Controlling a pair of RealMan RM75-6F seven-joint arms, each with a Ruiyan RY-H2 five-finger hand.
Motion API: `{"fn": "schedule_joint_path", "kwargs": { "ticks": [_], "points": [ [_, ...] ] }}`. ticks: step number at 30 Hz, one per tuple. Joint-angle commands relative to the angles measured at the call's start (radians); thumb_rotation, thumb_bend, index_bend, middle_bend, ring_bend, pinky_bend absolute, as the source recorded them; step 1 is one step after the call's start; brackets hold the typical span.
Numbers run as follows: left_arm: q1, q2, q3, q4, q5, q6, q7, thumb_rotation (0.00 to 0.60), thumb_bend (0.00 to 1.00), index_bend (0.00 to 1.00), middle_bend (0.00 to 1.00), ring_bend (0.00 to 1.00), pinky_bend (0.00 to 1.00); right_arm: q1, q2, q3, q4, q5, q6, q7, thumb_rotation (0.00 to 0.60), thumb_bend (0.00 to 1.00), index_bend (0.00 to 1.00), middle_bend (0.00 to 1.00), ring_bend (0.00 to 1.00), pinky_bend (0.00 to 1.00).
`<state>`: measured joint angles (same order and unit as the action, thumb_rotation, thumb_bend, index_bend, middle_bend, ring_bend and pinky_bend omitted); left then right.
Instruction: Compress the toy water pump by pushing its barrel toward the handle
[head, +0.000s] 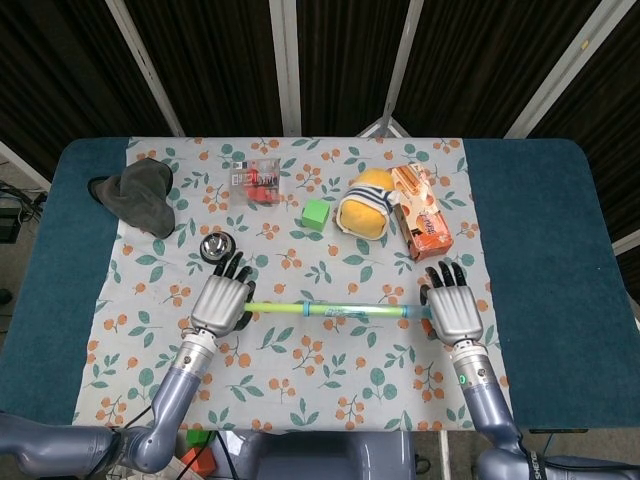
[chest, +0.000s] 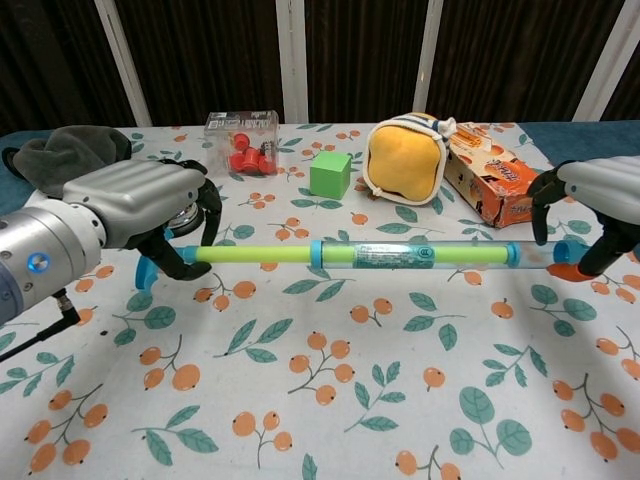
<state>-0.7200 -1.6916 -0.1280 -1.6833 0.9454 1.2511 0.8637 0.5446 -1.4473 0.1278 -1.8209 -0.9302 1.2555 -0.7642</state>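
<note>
The toy water pump lies crosswise just above the flowered cloth. Its clear barrel (chest: 430, 256) with blue rings (head: 355, 311) reaches to the right, and its yellow-green rod (chest: 255, 255) runs left to a blue handle (chest: 150, 270). My left hand (head: 222, 303) (chest: 135, 215) grips the handle end, fingers curled around it. My right hand (head: 455, 310) (chest: 595, 205) holds the barrel's right end, where an orange tip (chest: 562, 270) shows under the fingers.
Behind the pump stand a green cube (head: 316, 214), a yellow plush pouch (head: 365, 203), an orange carton (head: 422, 210), a clear box of red pieces (head: 255, 182), a metal bell (head: 216, 246) and a dark cloth (head: 140, 192). Blue table (head: 545, 230) flanks the cloth.
</note>
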Motion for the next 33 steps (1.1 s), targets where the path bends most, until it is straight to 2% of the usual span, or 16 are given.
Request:
{"fn": "schedule_joint_path", "kwargs": {
  "ticks": [1,29,33],
  "points": [
    [0.000,-0.017,-0.003,0.004,0.003,0.013,0.006,0.600,0.48,0.65,0.21,0.00,0.02,0.002,-0.003,-0.003,-0.005,0.001,0.003,-0.003,0.600,0.36,0.68,0.17,0.01,0.00],
    [-0.006,-0.101,-0.024,0.012,-0.005,0.043,0.040,0.600,0.47,0.65,0.19,0.00,0.02,0.013,-0.013,-0.022,-0.051,-0.022,0.022,-0.011,0.600,0.36,0.68,0.17,0.01,0.00],
    [-0.003,-0.102,-0.022,0.003,-0.004,0.044,0.039,0.600,0.45,0.63,0.18,0.00,0.02,0.014,-0.014,-0.023,-0.056,-0.027,0.025,-0.012,0.600,0.36,0.68,0.17,0.01,0.00]
  ]
}}
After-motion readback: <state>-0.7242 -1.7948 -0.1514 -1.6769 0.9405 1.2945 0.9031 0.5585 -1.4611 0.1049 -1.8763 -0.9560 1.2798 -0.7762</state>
